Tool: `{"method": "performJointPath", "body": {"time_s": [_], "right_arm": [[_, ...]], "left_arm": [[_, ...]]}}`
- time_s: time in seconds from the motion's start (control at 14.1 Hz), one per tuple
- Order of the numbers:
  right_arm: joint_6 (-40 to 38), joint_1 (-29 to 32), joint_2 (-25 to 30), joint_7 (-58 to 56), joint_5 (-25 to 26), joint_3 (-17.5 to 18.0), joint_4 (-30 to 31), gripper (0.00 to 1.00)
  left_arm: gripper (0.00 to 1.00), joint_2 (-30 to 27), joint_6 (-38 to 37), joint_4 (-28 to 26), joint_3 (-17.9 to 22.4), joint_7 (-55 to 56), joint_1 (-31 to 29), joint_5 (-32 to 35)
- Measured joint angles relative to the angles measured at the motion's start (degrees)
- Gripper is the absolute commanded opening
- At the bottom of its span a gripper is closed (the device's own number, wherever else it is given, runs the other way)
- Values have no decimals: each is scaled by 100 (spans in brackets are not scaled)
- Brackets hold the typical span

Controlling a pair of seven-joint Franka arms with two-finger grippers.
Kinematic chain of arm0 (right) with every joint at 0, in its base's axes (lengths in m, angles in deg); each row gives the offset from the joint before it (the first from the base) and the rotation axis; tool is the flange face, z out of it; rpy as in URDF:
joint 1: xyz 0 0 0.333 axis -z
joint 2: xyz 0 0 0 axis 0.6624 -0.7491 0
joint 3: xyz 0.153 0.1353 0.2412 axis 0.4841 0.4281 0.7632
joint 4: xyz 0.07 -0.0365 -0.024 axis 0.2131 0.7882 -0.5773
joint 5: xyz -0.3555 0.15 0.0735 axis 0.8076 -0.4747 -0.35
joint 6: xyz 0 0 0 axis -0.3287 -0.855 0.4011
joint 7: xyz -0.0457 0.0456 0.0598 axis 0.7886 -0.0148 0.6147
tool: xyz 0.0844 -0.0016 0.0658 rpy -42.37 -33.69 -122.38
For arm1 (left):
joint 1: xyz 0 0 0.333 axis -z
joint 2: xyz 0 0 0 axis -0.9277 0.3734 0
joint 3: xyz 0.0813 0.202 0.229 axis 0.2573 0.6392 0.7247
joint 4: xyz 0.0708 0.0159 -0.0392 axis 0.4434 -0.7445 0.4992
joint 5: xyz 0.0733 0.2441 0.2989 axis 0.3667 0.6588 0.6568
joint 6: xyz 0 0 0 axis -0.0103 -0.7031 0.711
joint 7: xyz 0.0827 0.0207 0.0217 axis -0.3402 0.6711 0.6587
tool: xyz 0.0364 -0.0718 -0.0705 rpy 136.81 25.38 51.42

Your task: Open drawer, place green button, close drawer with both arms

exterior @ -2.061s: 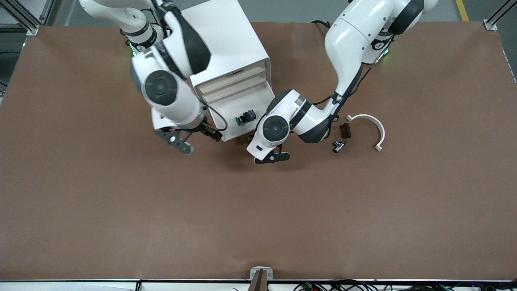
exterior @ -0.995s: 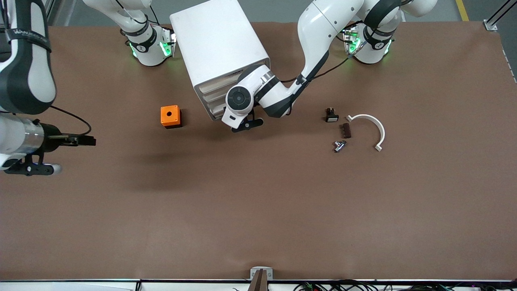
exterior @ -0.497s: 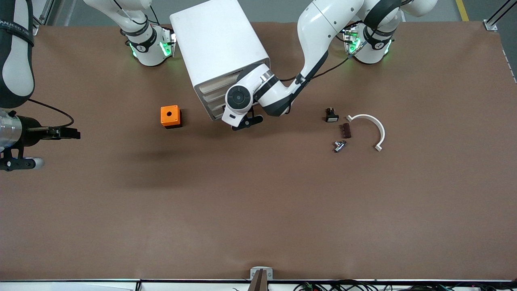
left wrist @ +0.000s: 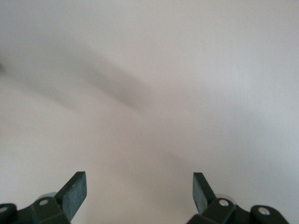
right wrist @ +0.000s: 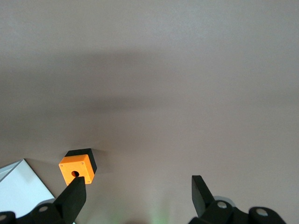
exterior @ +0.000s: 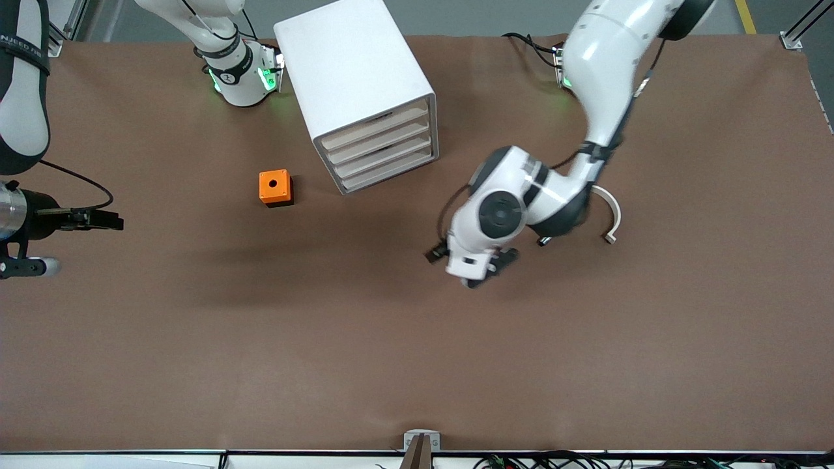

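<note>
The white cabinet (exterior: 357,78) stands near the arms' bases with all its drawers pushed in; the lowest drawer (exterior: 389,170) sits flush with the others. The button is hidden from every view. My left gripper (exterior: 488,267) hangs open over bare table, away from the cabinet's front; the left wrist view shows the same gripper (left wrist: 139,189) with only brown table between its fingers. My right gripper (exterior: 31,267) waits open at the right arm's end of the table. In the right wrist view this gripper (right wrist: 138,193) holds nothing.
An orange cube (exterior: 274,187) with a round hole sits beside the cabinet toward the right arm's end; the cube (right wrist: 77,169) and a cabinet corner (right wrist: 14,186) also show in the right wrist view. A white curved piece (exterior: 610,210) lies beside the left arm's wrist.
The drawer that stood open with the button in it is now shut. The left gripper has swung away from the cabinet's front, out over the table. The right arm has moved far out to its end of the table.
</note>
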Motion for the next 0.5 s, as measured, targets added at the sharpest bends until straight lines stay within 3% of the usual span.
{"method": "performJointPath", "body": {"time_s": [0.21, 0.5], "right_arm": [[-62, -1, 0, -2, 31, 8, -140, 100], [-589, 17, 11, -2, 33, -11, -707, 100]], "left_arm": [[100, -606, -265, 6, 13, -411, -516, 1041], [100, -1342, -621, 1, 32, -1907, -1374, 1185]]}}
